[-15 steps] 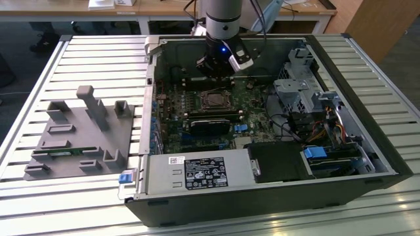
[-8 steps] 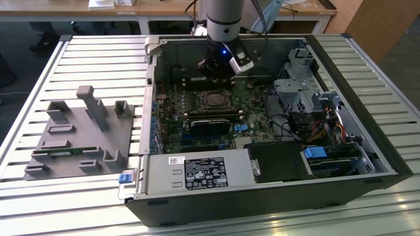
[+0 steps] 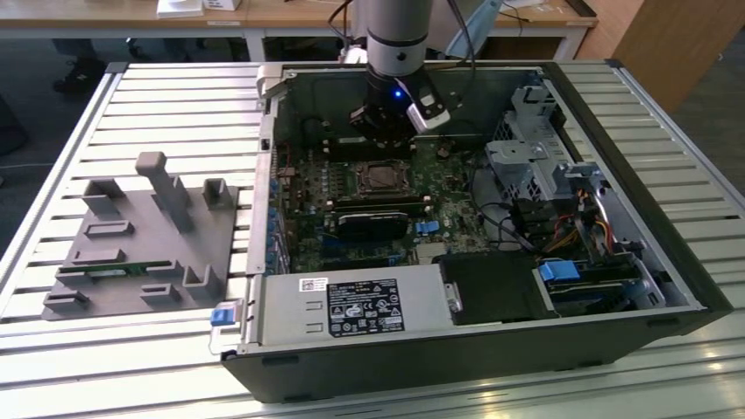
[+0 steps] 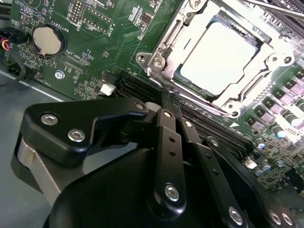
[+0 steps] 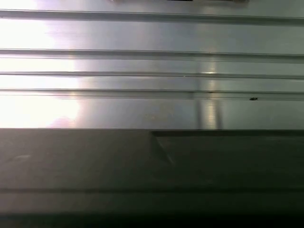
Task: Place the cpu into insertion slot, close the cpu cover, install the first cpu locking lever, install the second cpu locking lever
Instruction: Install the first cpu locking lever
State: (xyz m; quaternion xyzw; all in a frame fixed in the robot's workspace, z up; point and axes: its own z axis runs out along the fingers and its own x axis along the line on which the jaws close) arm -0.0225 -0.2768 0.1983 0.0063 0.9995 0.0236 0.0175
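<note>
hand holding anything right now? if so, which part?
Nothing held. In the second wrist view the hand has its fingers closed together with nothing between them, beside the socket; the cpu sits in the insertion slot with the cpu cover down around it.

Parts on view, counted

One open computer case [image 3: 489, 349] lies on one slatted aluminium table [image 3: 174, 105]. Beside it sits one grey fixture block [image 3: 146, 240]. Inside the case: one green motherboard [image 4: 95, 28], one power supply [image 3: 349, 305], one black heatsink block [image 3: 375, 218] and two blue tabs [image 3: 425, 227] [image 3: 563, 271]. In the second wrist view, one cpu [image 4: 221, 54] sits under one cpu cover [image 4: 280, 52], one coin cell battery [image 4: 48, 39] rests on the board, and one gripper [image 4: 172, 102] shows two black fingers [image 4: 167, 142] pressed side by side. One robot arm [image 3: 396, 35] reaches into the case
</note>
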